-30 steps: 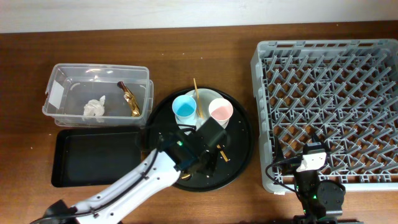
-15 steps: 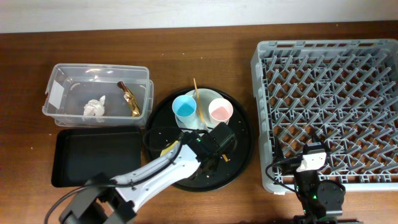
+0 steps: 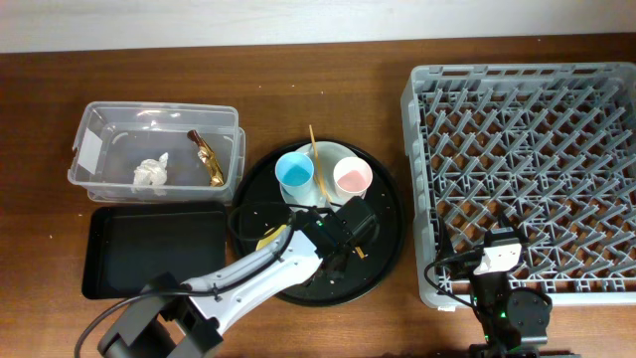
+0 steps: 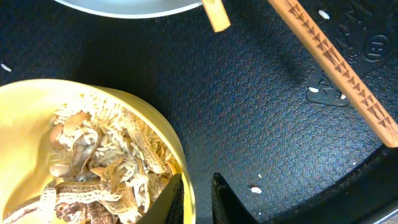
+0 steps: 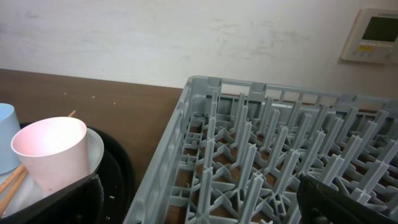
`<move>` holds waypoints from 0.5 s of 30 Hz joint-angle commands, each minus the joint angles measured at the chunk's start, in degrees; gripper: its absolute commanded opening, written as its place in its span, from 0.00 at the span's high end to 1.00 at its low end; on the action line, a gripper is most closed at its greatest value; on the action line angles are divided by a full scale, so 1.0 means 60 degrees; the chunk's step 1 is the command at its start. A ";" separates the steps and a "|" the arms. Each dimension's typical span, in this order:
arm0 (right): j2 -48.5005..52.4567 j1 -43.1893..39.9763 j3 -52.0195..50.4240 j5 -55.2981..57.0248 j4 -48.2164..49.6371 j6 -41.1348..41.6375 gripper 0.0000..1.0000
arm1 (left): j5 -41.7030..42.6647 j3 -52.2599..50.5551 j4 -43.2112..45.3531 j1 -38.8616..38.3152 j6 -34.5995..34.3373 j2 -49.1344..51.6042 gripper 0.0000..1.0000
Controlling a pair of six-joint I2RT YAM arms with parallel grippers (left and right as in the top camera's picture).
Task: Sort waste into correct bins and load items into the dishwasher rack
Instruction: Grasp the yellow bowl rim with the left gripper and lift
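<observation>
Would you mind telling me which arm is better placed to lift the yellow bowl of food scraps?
Left. The left tool straddles the rim of the yellow bowl on the round black tray; the right tool sits by the dishwasher rack, apart from the bowl.

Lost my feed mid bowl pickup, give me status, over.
Left gripper straddling yellow bowl rim, clamp unconfirmed. Right gripper open, at rack edge. Scraps inside bowl; chopstick nearby, not touching.
</observation>
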 commanded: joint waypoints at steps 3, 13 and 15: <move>-0.0069 0.0051 -0.0069 0.0040 -0.0011 0.0076 0.02 | -0.0142 -0.0240 0.0029 -0.0015 -0.0062 0.0335 0.85; -0.0069 0.0051 -0.0069 0.0040 -0.0011 0.0076 0.02 | -0.0211 0.0153 -0.0109 0.0004 -0.0058 0.0240 1.00; -0.0069 0.0051 -0.0069 0.0040 -0.0011 0.0076 0.02 | -0.0215 0.0361 -0.0291 0.0004 -0.0055 0.0073 0.99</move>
